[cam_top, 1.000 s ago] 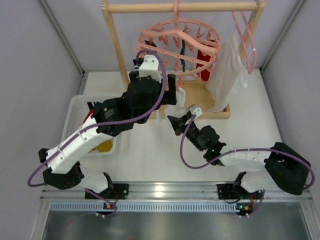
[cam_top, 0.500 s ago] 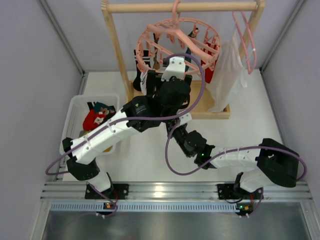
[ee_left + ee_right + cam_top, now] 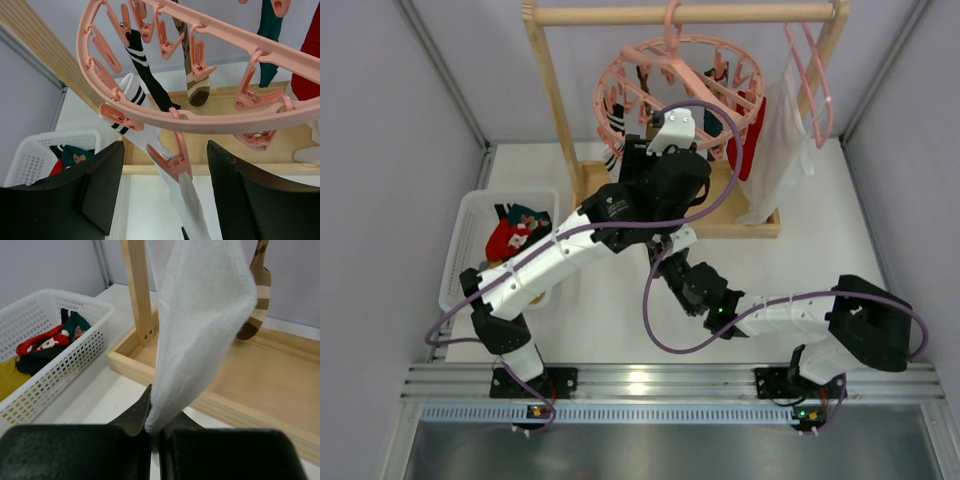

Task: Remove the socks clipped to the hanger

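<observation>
One white sock (image 3: 200, 315) underway: we pinch its toe in the right end effector (image 3: 152, 427), left end effector (image 3: 167, 197) spread wide before its clip (image 3: 170, 160), likely squeezing it next.

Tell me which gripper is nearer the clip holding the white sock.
Left. The left gripper is open either side of the clip; the right gripper is lower, shut on the white sock.
</observation>
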You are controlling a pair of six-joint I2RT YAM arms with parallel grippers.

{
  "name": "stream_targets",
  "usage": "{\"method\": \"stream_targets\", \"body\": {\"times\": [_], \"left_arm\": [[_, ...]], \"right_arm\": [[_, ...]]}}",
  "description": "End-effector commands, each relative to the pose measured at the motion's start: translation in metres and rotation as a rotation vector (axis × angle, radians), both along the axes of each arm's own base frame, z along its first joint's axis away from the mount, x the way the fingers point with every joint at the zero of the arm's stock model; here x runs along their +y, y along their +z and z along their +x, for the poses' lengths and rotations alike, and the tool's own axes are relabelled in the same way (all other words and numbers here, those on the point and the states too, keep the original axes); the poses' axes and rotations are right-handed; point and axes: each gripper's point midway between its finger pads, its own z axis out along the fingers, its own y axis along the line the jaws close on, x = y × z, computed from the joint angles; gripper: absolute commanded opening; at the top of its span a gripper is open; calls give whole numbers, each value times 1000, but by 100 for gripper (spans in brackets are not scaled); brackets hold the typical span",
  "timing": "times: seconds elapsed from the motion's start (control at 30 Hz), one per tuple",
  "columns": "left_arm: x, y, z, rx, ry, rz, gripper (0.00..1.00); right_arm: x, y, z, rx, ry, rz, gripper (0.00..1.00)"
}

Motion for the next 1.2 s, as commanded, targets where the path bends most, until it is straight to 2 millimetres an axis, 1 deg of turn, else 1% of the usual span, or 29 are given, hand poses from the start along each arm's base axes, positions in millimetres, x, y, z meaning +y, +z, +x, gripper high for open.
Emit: {"method": "stream_targets", "body": {"times": [0.0, 0.1, 0.2, 0.33, 0.37, 0.43, 0.47, 0.5, 0.57, 0.63, 0.73, 0.77, 0.8, 0.83, 0.87, 0.9, 1.0, 1.03, 1.1, 1.17], "left_arm": [[10, 1, 8, 1, 25, -33, 71], [13, -6, 16, 11, 41, -31, 70], [12, -12, 22, 26, 39, -30, 67], [14, -14, 29, 29, 52, -30, 53], [15, -15, 31, 31, 54, -31, 46], [14, -15, 31, 33, 49, -36, 39], [14, -15, 32, 33, 49, -36, 31], [13, -14, 32, 33, 47, -39, 28], [13, -13, 32, 33, 44, -43, 24], [12, -13, 32, 35, 36, -51, 22], [14, -10, 32, 33, 33, -65, 21], [13, -11, 31, 37, 25, -67, 22], [13, -11, 31, 40, 21, -73, 22], [14, -10, 30, 41, 16, -79, 22], [12, -10, 29, 46, 3, -88, 23], [12, -11, 29, 50, -2, -95, 24], [10, -9, 26, 60, -37, -118, 27], [11, -8, 25, 62, -44, -122, 35], [7, -8, 22, 75, -82, -136, 41], [10, -6, 17, 76, -95, -148, 53]], "right_arm": [[11, 20, -6, -36, 26, 31, 0], [11, 21, -7, -40, 30, 32, 0], [13, 22, -7, -42, 39, 32, 0], [15, 21, -8, -43, 46, 29, 0], [15, 19, -8, -43, 46, 25, 0], [15, 18, -9, -43, 46, 22, 0], [14, 17, -8, -42, 43, 21, 0], [13, 15, -8, -41, 41, 18, 0], [11, 13, -10, -38, 44, 22, 0], [9, 12, -12, -34, 46, 28, 0], [0, 5, -16, -22, 48, 33, 0], [-5, -4, -19, -15, 51, 15, 0], [-7, -2, -23, 0, 61, 48, 0], [-10, -5, -25, 7, 66, 48, 0], [-14, -15, -29, 26, 74, 42, 0], [-15, -14, -35, 28, 105, 47, 0], [-22, -24, -49, 59, 164, 52, 0], [-24, -33, -51, 77, 173, 27, 0], [-27, -36, -58, 97, 196, 26, 0], [-32, -46, -61, 125, 206, 3, 0]]}}
